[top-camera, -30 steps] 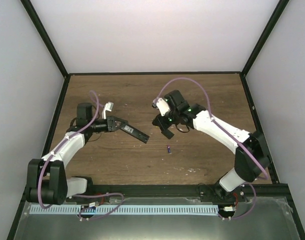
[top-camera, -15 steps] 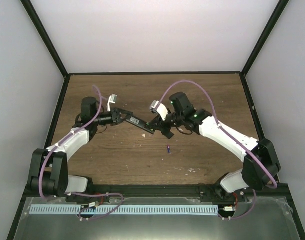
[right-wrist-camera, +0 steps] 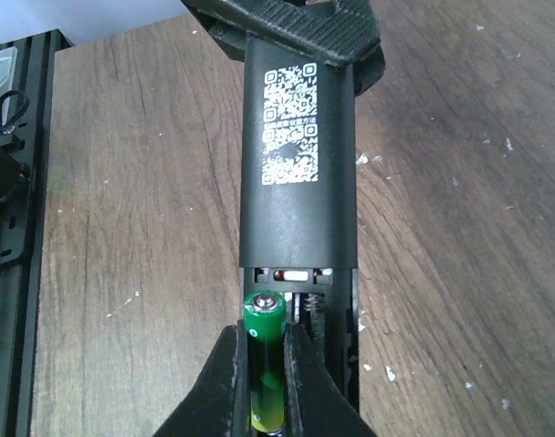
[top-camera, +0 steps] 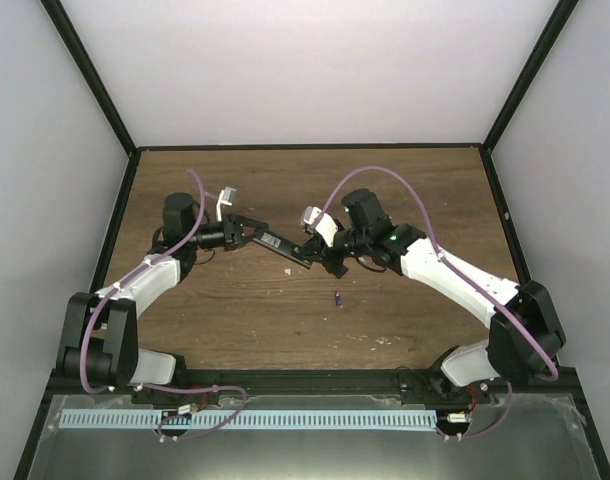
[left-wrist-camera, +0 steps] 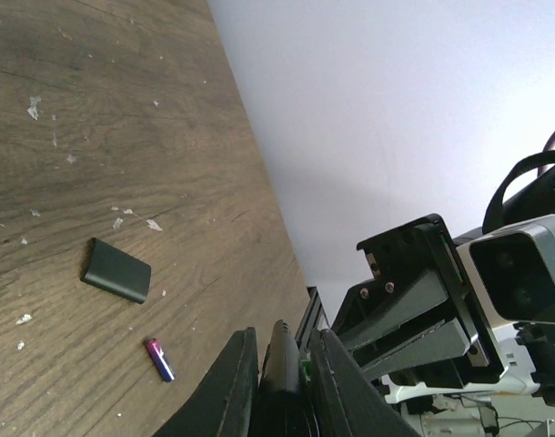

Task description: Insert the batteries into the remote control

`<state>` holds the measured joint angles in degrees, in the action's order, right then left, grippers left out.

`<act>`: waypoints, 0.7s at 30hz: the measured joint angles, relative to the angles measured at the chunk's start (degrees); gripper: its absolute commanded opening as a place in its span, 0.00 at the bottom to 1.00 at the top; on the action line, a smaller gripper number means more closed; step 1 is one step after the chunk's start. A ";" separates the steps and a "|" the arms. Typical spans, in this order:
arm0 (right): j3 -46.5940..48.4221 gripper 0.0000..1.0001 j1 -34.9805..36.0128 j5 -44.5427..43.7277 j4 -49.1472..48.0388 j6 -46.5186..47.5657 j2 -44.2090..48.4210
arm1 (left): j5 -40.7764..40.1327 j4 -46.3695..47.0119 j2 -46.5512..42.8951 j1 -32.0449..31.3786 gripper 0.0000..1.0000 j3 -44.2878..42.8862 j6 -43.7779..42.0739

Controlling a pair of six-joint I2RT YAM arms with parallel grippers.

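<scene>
The left gripper (top-camera: 247, 233) sits at about 9 o'clock from the middle of the brown wooden table (top-camera: 285, 180). Its jaws are clamped tight on one end of the slim black rectangular remote control (top-camera: 282, 250), which is held off the table and points toward 4 o'clock. In the left wrist view, the small flat black rectangular cover piece (left-wrist-camera: 117, 269) lies on the wood, with the tiny purple cylindrical battery (left-wrist-camera: 159, 359) near it at 5 o'clock. At the remote's free end the right gripper (top-camera: 320, 255) meets it. Its jaws are nearly closed and pinch the tiny green cylindrical battery (right-wrist-camera: 264, 350). In the right wrist view the remote shows its back face, with white printed codes at 12 o'clock and the open battery bay at 6 o'clock. The green battery lies over the left slot of that bay, its metal nub at 12 o'clock close to the contact wall, and a spring shows in the slot beside it. The step in hand appears to be seating this first cell. To do it well, the battery should be held parallel to the slot and its nub eased against the contact. It should then be pressed flat before the jaws let go, while the left arm holds the remote rigid. The purple battery lies on the table at 5 o'clock from the right gripper, waiting its turn.
</scene>
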<state>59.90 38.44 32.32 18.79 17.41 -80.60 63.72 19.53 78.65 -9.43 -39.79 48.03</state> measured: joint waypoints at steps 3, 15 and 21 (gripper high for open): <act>0.00 0.02 0.00 -0.28 -0.63 0.85 0.00 | 0.63 -0.04 0.11 -0.07 0.00 0.00 -0.09; 0.00 0.03 0.00 0.26 0.28 2.71 -0.66 | 1.03 -0.85 0.09 -0.22 0.00 -0.09 -0.46; 0.00 0.03 0.00 0.26 1.73 3.15 -0.92 | 1.03 -2.08 0.04 -0.22 0.00 -0.17 -1.22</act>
<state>59.90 38.44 32.58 20.51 20.56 -81.52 64.75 17.45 78.70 -9.65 -39.97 46.81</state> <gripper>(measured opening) 0.032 0.150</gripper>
